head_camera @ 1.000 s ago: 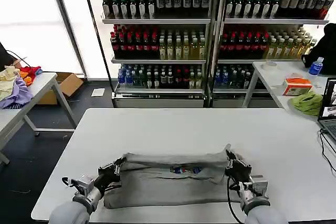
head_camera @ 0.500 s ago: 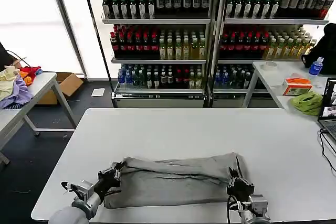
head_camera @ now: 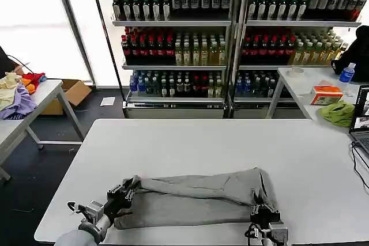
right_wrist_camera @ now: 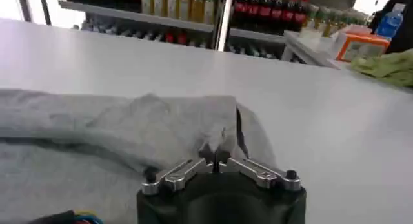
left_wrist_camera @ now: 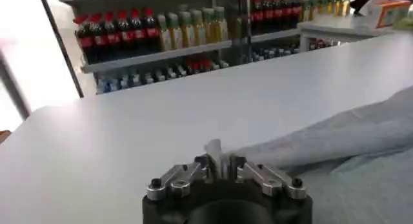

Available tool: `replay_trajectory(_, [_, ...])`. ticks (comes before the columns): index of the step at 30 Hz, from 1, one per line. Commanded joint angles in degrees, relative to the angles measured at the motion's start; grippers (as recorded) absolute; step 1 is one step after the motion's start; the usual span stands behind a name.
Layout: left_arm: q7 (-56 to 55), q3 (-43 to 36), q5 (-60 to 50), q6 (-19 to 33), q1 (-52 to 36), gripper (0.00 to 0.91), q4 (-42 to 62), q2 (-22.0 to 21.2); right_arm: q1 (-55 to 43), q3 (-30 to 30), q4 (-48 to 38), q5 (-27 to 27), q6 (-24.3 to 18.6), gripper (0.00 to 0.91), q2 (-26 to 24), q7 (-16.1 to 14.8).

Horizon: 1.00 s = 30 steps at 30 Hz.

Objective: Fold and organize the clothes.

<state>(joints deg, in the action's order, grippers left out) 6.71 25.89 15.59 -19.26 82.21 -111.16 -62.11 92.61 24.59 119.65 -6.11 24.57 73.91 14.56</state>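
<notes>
I can't read any text from here — the labels on the bottles (head_camera: 173,4) along the shelves (head_camera: 173,23) are only blurs of colour, the orange box (head_camera: 326,94) on the side table shows no legible print, and the grey shirt (head_camera: 196,197) shows no lettering.

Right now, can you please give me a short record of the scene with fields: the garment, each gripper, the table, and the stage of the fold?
garment: light grey shirt, lying across the near part of the table, its far layer brought toward the near edge
left gripper: jaws shut on the shirt's left end, low over the table
right gripper: jaws shut on the shirt's right end, at the near edge
table: white table
fold stage: lengthwise fold under way, cloth not yet released
</notes>
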Motion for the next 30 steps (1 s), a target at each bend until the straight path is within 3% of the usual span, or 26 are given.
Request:
replay_trajectory(1, [-0.28, 0.2, -1.33, -0.87, 0.28, 0.756, -0.72, -0.22, 0.77, -0.28, -1.16, 2.9, 0.07, 0.907, 0.18, 0.81])
replay_trajectory(3, [-0.8, 0.48, -1.33, -1.14, 0.38, 0.907, -1.54, -0.38, 0.74, -0.3, -0.73, 2.81, 0.16, 0.907, 0.18, 0.91])
replay_trajectory(14, [-9.67, 4.06, 4.2, -5.22, 1.23, 0.907, -8.1, -3.83, -0.05, 2.04, 9.99, -2.99, 0.63, 0.907, -0.6, 1.41])
replay_trajectory(20, [-13.66, 3.47, 8.63, -5.59, 2.29, 0.907, -5.64, -8.29, -1.39, 2.23, 10.36, -3.99, 1.24, 0.907, -1.06, 1.24])
replay_trajectory(30, [-13.35, 3.26, 9.17, -5.81, 4.58, 0.907, -4.57, -9.63, -3.0, 3.38, 10.21, -5.74, 1.75, 0.907, -2.62, 1.33])
